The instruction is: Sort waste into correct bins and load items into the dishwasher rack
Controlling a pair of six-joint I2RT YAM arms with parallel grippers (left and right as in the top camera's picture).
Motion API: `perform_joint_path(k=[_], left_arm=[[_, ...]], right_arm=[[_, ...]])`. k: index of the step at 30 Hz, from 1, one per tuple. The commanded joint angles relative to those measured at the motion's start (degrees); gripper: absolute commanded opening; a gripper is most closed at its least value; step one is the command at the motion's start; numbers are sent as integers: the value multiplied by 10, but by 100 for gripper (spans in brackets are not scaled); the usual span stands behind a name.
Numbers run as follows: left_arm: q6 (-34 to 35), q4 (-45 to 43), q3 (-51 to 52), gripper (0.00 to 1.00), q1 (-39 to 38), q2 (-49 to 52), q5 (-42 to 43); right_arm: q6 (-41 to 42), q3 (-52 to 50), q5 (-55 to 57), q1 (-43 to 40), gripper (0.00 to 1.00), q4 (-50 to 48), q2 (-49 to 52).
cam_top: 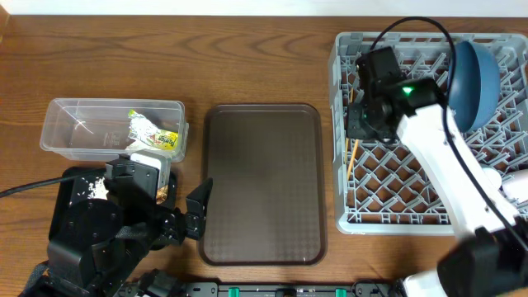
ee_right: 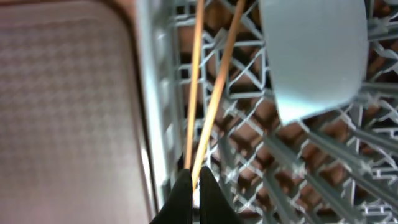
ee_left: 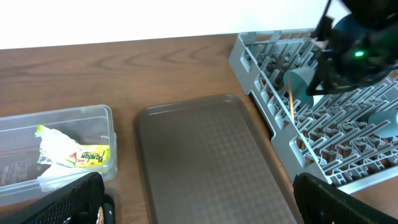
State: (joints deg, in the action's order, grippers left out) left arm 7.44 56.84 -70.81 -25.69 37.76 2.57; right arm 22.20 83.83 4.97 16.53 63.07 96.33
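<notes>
Brown serving tray [cam_top: 262, 181]: middle of the wooden surface [cam_top: 165, 66].
Dishwasher rack [cam_top: 396, 216]: just right of the tray.
Chopsticks [ee_right: 211, 106]: inside the rack, along the wall nearest the tray. The right gripper is above the pair, jaws closed, holding nothing.
Light-blue cup [ee_right: 311, 56]: in the rack, beyond the chopsticks from the tray.
Blue plate [cam_top: 474, 74]: on edge in the rack, well right of the tray.
Clear tub [cam_top: 66, 136]: left of the tray, holding the green-yellow wrapper [cam_top: 153, 132].
Left gripper [ee_left: 199, 199]: at the tray's near left edge, jaws spread wide, holding nothing.
</notes>
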Motion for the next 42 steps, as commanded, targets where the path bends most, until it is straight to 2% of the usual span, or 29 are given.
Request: perform_joint_path(k=[1, 8, 14, 20, 34, 37, 40, 41, 42], left_arm=[[-3, 1, -7, 98, -1, 0, -7], [-3, 1, -7, 98, -1, 0, -7], [-3, 1, -7, 98, -1, 0, -7], [-3, 1, -7, 98, -1, 0, -7], [-3, 1, -7, 98, -1, 0, -7], [-3, 1, -7, 98, -1, 0, -7], [-3, 1, -7, 98, -1, 0, -7], [-3, 1, -7, 98, -1, 0, -7], [-3, 1, -7, 98, -1, 0, -7]], right_arm=[[16, -2, 26, -22, 1, -9, 28], [-7, -2, 23, -41, 1, -33, 88], [-10, -2, 65, -38, 1, -50, 106], [-20, -2, 59, -37, 1, -89, 107], [-121, -2, -54, -15, 1, -134, 98], [-110, -1, -31, -15, 1, -128, 93], [-58, 0, 13, -15, 1, -103, 91], [-55, 0, 17, -15, 4, -99, 91], [-55, 0, 17, -15, 12, -96, 91]])
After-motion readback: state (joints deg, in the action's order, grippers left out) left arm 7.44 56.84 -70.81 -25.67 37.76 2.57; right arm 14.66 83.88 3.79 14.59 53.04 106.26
